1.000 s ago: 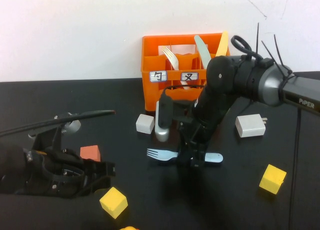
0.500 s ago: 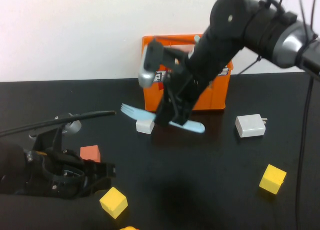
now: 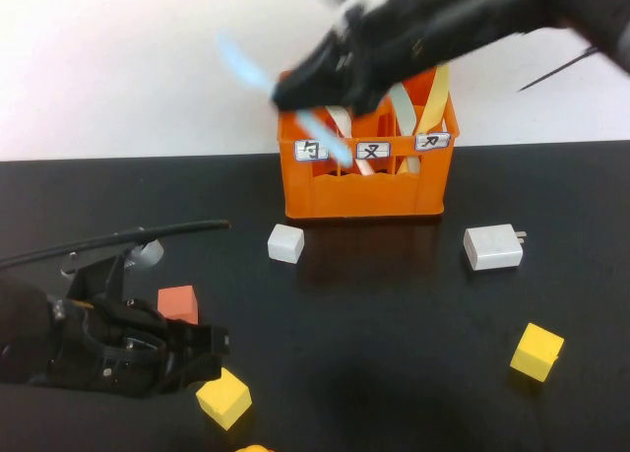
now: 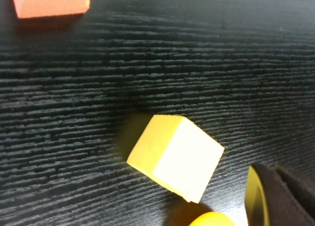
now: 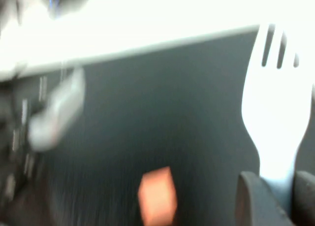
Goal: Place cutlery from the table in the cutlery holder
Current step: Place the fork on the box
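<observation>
Step in hand: carry. Your right tool [image 3: 340,63] pinches the blue fork [image 5: 275,113], raised above the orange holder [image 3: 362,181] at the desk's far edge. Left tool [image 3: 192,349]: near-left corner, grip unclear. Next: lower fork into a compartment.

black table [image 3: 394,314], orange crate [image 3: 362,191] (labelled), cubes [image 3: 536,352]

right gripper [image 3: 330,78] raised above the orange cutlery holder [image 3: 364,181], clamped on the pale blue fork [image 3: 276,93], tines up and to the left, blurred. left gripper [image 3: 202,349] low over the black table [image 3: 394,314], fingers indistinct, near a yellow cube [image 3: 223,397] and an orange block [image 3: 178,301].
</observation>
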Action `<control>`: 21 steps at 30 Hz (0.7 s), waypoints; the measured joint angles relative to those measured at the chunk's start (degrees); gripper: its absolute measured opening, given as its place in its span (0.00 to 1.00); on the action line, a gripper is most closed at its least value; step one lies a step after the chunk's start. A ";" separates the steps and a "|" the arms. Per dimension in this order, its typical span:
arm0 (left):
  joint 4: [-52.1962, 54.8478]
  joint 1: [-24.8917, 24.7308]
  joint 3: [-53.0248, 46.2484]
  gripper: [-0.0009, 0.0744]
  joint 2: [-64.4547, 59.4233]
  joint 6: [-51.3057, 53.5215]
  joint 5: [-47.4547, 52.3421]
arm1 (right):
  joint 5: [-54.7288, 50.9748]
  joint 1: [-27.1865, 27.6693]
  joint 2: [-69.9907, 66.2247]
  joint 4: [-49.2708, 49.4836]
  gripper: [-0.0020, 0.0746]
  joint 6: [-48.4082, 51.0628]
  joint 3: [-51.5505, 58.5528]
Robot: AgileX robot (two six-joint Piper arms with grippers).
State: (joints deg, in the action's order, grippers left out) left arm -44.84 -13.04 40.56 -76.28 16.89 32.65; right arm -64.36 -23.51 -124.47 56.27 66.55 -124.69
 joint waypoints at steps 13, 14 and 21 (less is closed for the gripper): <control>0.00 0.00 0.00 0.01 0.00 1.67 0.40 | 9.08 6.92 0.05 26.66 0.19 22.65 0.00; 0.00 0.00 0.00 0.01 0.00 1.77 0.40 | 10.07 6.92 -0.10 27.22 0.19 23.19 0.00; -0.10 0.00 0.00 0.01 0.00 2.42 0.40 | 15.67 6.92 -4.32 28.39 0.19 23.89 0.00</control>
State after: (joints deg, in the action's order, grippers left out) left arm -44.94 -13.04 40.56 -76.28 19.31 33.05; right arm -48.70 -16.58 -128.79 84.66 90.44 -124.69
